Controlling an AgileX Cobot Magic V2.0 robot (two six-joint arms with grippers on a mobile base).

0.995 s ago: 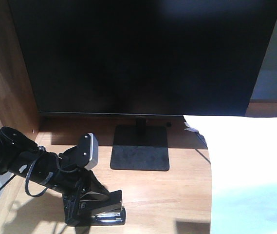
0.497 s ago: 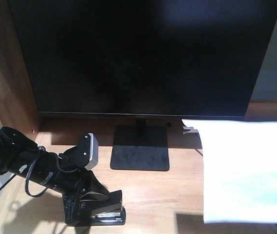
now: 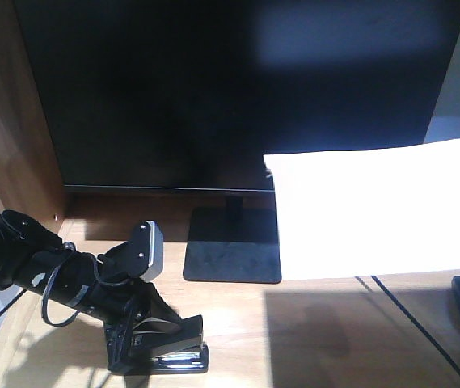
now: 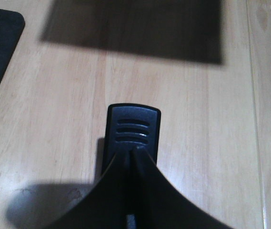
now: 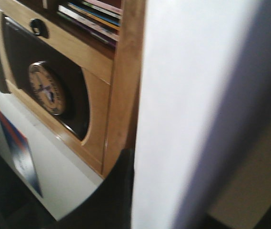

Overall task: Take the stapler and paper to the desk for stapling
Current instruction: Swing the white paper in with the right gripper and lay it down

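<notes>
The left claw (image 3: 135, 341) is shut over the top of the stapler (image 3: 177, 356), set on the desk (image 3: 310, 331) at near left, while the right claw (image 5: 127, 200) pinches the paper (image 3: 375, 210) aloft at right, seemingly to lay it alongside.

Front view is facing the monitor (image 3: 238, 89) across the desk (image 3: 310, 339), left wrist is looking down close at that same desk, right wrist along the paper (image 5: 187, 114).

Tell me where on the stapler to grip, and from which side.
Pinch the stapler across its narrow sides, just behind the ribbed end, coming from above. It lies flat on the desk with its long sides parallel.
</notes>
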